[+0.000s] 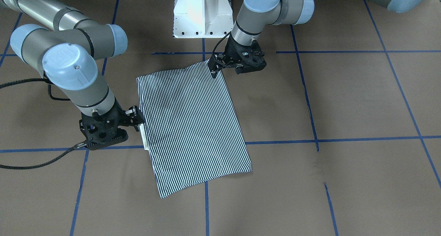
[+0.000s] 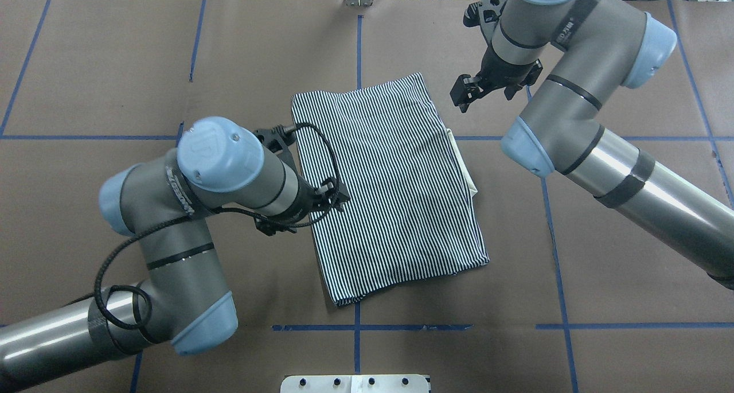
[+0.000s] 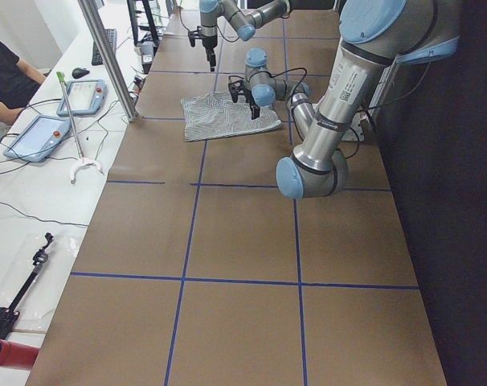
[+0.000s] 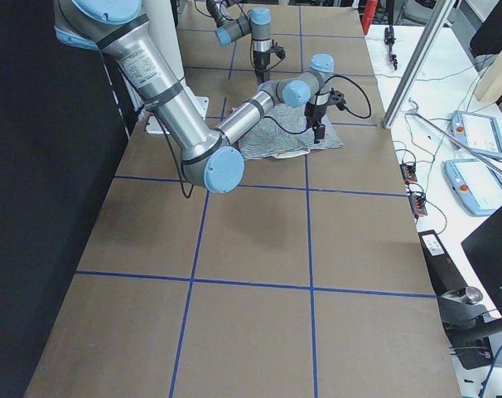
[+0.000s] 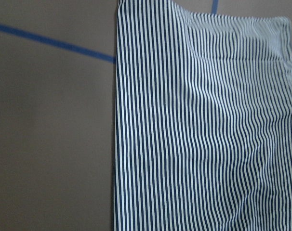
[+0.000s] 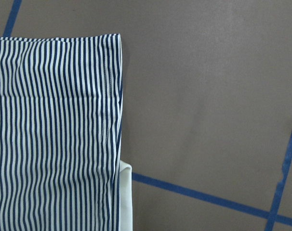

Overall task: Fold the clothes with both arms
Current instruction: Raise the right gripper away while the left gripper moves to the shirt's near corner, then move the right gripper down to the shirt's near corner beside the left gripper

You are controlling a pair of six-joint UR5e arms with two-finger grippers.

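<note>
The striped polo shirt point(image 1: 193, 125) lies folded into a rectangle in the middle of the brown table point(image 1: 344, 91), turned a little against the blue tape lines point(image 1: 344, 139).

The left gripper point(image 2: 335, 195) hangs over the shirt's left edge in the overhead view. In the front-facing view it sits at the cloth's upper right corner. As far as we can make out, its jaws are apart with nothing between them.

The right gripper point(image 2: 461, 97) hovers just off the shirt's upper right corner in the overhead view, over bare table. We read its jaws as spread too, with no hold on the cloth.

A strip of cream collar point(image 2: 463, 163) pokes out from under the folded edge on the right of the overhead view. The front-facing view puts that strip at the shirt's left edge, just below the right gripper. The right wrist view shows it close up, at bottom centre beside the striped hem. The left wrist view shows only stripes, brown table and a bit of tape.

The front-facing view shows part of the white pedestal point(image 1: 200, 12), at top centre. Only the two side views take in the white bench along the table, with its tablets point(image 3: 34, 137), and the left-side view also catches a seated person point(image 3: 6, 76) at its upper left.
</note>
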